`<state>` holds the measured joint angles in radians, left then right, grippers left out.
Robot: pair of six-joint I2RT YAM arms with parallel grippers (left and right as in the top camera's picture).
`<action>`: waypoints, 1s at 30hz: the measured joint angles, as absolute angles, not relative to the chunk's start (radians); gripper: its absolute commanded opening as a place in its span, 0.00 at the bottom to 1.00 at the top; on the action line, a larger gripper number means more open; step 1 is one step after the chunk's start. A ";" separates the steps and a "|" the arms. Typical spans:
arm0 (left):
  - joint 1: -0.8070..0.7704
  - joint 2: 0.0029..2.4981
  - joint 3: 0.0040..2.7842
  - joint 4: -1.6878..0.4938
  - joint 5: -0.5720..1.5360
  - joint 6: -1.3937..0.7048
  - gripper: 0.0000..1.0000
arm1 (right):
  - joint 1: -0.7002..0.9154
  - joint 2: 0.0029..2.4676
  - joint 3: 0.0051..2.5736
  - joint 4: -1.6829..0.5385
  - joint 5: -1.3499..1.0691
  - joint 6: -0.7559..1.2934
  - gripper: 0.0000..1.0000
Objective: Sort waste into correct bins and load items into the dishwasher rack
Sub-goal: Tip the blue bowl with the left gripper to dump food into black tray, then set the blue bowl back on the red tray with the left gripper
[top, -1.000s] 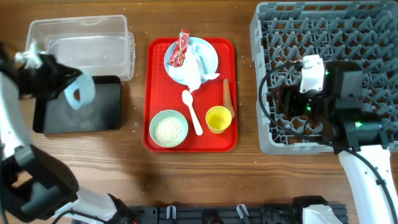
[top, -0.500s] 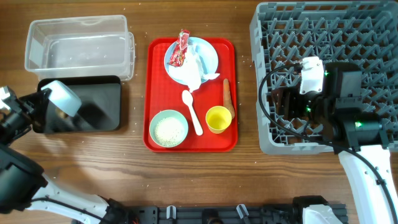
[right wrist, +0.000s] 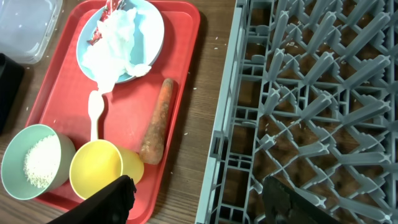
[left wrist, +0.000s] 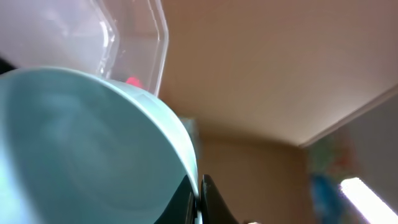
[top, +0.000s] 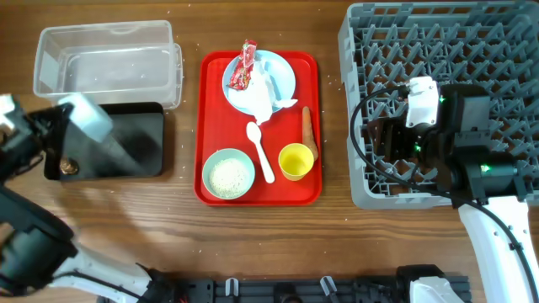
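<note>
Pale blue bowl (top: 84, 120) hangs tipped on its side over the left part of the black tray (top: 139, 135). Our left hand (left wrist: 198, 198) is clamped on its rim, which the wrist view shows pinched between the two fingers. We judge the tilt is there to let the contents fall out. The small brown food lump (top: 66, 166) lies in the tray's corner nearest that arm, just beside the bowl. The clear tub (top: 105, 34) stands right behind the tray, and we cannot make out anything in it.

On the red tray (top: 215, 118) the rest waits. The pale blue plate (top: 282, 76) carries the red wrapper (top: 246, 66) and the crumpled napkin (top: 261, 97). The white spoon (top: 259, 150) lies between the mint-green bowl (top: 207, 172), which holds the rice (top: 229, 177), and the yellow cup (top: 296, 161). The carrot piece (top: 308, 130) lies against the cup's far side.

Our right hand (right wrist: 198, 183) hovers with fingers spread wide and empty, over the middle of the dishwasher rack's left side. That seems a sensible waiting spot, near the tray yet clear of the left arm. Next, we think, the bowl should go onto the red tray.
</note>
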<state>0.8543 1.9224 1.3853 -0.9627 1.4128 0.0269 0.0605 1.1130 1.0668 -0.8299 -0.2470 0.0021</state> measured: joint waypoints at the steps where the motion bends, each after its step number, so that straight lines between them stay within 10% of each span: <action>1: 0.828 1.881 1.395 -0.963 1.383 0.021 0.04 | 0.060 1.113 1.067 -0.830 -0.247 0.002 0.69; 17: -0.334 1.649 1.438 -0.963 0.161 -0.092 0.04 | 0.061 1.114 1.067 -0.823 -0.247 0.002 0.69; 30: -0.522 1.892 1.437 -0.906 -0.249 -0.224 0.12 | 0.061 1.114 1.067 -0.831 -0.247 0.002 0.69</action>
